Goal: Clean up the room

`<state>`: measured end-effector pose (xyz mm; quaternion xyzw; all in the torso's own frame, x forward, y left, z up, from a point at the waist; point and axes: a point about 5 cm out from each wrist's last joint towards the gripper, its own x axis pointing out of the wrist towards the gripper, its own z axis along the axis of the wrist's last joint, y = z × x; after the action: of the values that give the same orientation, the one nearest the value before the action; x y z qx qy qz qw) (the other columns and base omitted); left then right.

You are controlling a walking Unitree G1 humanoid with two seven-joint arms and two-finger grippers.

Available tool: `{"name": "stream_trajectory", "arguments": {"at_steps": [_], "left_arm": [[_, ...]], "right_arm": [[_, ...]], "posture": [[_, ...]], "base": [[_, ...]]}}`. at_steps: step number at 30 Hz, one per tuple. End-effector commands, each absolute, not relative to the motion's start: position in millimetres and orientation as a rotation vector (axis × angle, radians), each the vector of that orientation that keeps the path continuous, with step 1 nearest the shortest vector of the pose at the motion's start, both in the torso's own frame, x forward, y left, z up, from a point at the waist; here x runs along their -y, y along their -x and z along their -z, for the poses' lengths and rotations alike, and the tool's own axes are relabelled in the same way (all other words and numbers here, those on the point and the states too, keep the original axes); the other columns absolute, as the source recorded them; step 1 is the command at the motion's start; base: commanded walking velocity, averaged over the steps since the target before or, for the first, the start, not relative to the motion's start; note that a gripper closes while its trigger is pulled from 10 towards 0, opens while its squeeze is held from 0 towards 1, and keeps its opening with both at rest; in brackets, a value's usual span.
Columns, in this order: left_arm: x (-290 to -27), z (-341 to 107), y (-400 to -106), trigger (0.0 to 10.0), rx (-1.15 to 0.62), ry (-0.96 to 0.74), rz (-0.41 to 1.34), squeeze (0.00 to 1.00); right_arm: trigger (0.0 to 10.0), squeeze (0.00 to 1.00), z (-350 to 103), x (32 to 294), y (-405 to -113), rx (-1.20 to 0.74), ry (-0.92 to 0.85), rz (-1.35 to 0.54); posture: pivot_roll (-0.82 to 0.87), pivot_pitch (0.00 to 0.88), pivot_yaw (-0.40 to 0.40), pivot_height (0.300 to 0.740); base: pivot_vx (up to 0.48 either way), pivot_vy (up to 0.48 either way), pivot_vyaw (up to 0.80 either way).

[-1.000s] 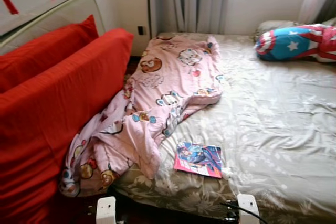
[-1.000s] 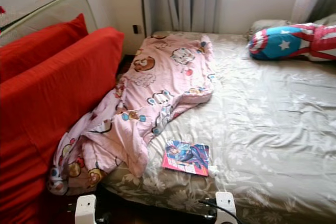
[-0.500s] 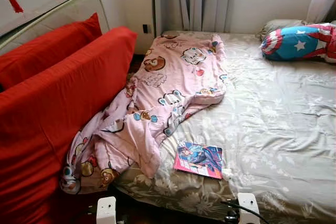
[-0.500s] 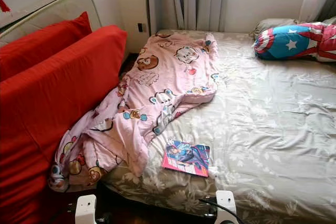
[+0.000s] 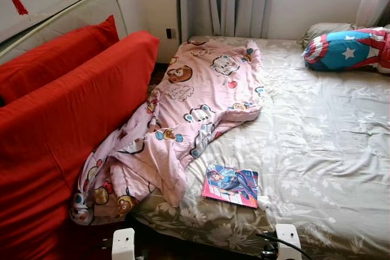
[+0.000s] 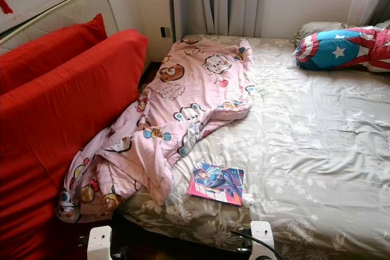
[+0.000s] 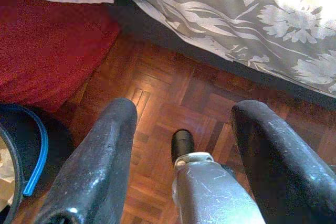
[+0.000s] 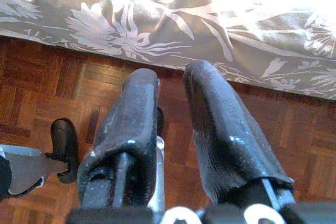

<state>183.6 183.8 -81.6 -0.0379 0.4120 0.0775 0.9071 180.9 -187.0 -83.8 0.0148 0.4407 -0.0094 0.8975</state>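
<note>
A rumpled pink cartoon-print blanket is trailing off the grey floral-sheeted bed, beside a glossy comic magazine; the hanging fabric could snag a reach. Both arms are hanging low over parquet, left gripper fingers apart, right gripper nearly together.

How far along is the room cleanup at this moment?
Nothing looks done. The pink blanket lies crumpled, spilling off the bed toward the red cushions; a magazine lies near the bed's edge. Nothing is in hand: left tool open, right tool slightly open, both over the wooden floor.
</note>
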Motion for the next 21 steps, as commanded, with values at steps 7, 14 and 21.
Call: {"name": "stream_trajectory", "arguments": {"at_steps": [7, 14, 21], "left_arm": [[-193.2, 65.1, -216.2, 10.0, -0.831, 0.044, -0.09, 0.0], [-193.2, 65.1, -216.2, 10.0, -0.831, 0.044, -0.09, 0.0], [-191.8, 64.4, -216.9, 10.0, -0.809, 0.061, -0.117, 0.0]], "right_arm": [[10.0, 0.0, 81.0, 199.2, -186.2, -0.926, -0.184, 0.162], [10.0, 0.0, 81.0, 199.2, -186.2, -0.926, -0.184, 0.162], [10.0, 0.0, 79.5, 201.8, -187.6, -0.9, -0.188, 0.171]], "posture": [[-0.1, 0.043, 0.044, 0.74], [-0.1, 0.043, 0.044, 0.74], [-0.09, 0.041, 0.027, 0.74]], "base": [[0.0, 0.0, 0.0], [0.0, 0.0, 0.0], [0.0, 0.0, 0.0]]}}
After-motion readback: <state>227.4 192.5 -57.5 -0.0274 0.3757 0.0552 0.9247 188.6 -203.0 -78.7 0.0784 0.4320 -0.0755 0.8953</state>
